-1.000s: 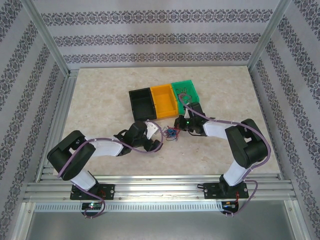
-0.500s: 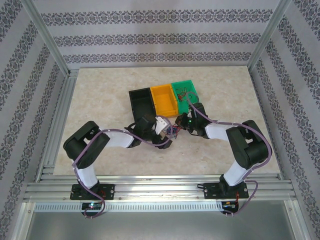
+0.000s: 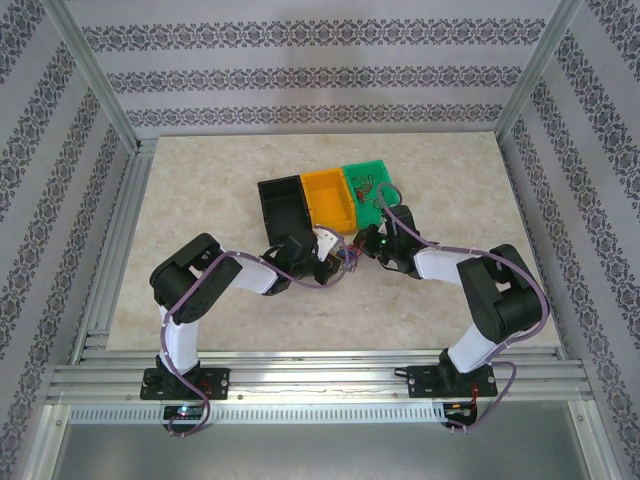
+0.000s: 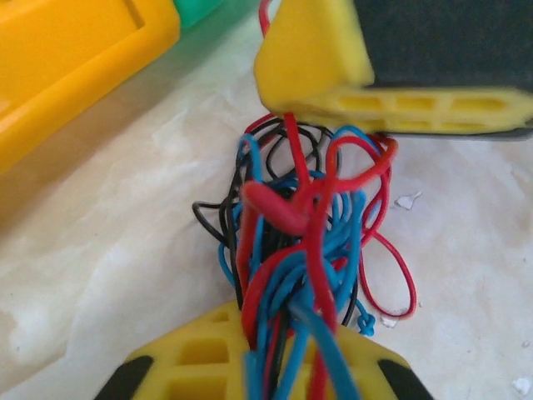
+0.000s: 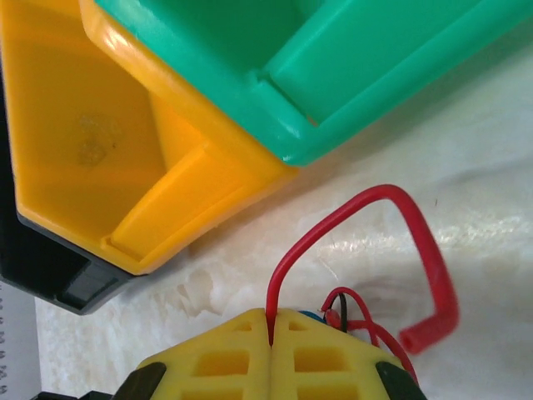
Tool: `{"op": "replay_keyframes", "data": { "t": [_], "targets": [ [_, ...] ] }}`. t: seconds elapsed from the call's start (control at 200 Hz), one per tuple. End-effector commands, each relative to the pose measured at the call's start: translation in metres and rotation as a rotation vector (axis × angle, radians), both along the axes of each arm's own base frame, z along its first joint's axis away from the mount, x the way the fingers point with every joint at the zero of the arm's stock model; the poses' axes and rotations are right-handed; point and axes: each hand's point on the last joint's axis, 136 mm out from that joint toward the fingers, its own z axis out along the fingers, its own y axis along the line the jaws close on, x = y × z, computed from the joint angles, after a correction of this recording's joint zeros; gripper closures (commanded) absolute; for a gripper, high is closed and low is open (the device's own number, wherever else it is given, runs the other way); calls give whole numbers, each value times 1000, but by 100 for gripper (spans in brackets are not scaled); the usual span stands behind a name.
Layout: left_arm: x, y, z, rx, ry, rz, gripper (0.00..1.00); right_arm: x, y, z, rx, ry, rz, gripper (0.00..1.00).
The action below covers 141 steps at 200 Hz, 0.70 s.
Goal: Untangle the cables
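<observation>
The cables [image 3: 347,259] are a small tangle of thin red, blue and black wires on the table, just in front of the bins. In the left wrist view the cables [image 4: 308,242] run down between the yellow fingers of my left gripper [image 4: 283,337], which is shut on the bundle. My left gripper [image 3: 334,264] reaches the tangle from the left. My right gripper [image 3: 361,246] meets it from the right and is shut on one red cable [image 5: 366,208], which loops up from between its closed fingers [image 5: 271,317]. The right gripper's yellow finger [image 4: 333,79] hangs just above the tangle.
Three small bins stand in a row right behind the tangle: black bin [image 3: 283,207], orange bin [image 3: 328,200], green bin [image 3: 368,186] with a few wires inside. The orange bin [image 5: 125,150] and green bin [image 5: 333,67] lie close ahead of the right gripper.
My left arm has reached right to the tangle, and its gripper, open before, has shut on the bundle. The right gripper stayed shut, shifting slightly towards the bins.
</observation>
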Motion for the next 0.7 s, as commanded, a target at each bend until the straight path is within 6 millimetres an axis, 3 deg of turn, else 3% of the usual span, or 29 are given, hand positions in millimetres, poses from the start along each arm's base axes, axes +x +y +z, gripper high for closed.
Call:
{"op": "replay_keyframes", "data": {
  "t": [0.0, 0.105, 0.17, 0.34, 0.7],
  "targets": [
    [10, 1, 17, -68, -57, 72, 100, -3, -13, 2, -11, -3, -60, 100],
    [16, 29, 13, -55, -57, 195, 100, -5, -47, -2, -52, -2, -204, 100],
    [20, 51, 11, -16, -61, 299, 100, -9, -78, -5, -103, 8, -328, 100],
    [18, 100, 7, 83, -70, 492, 100, -37, -153, -10, -186, 32, -636, 100],
    [18, 148, 21, 133, -112, 718, 100, -65, -222, 13, -237, -19, -843, 100]
  ]
}}
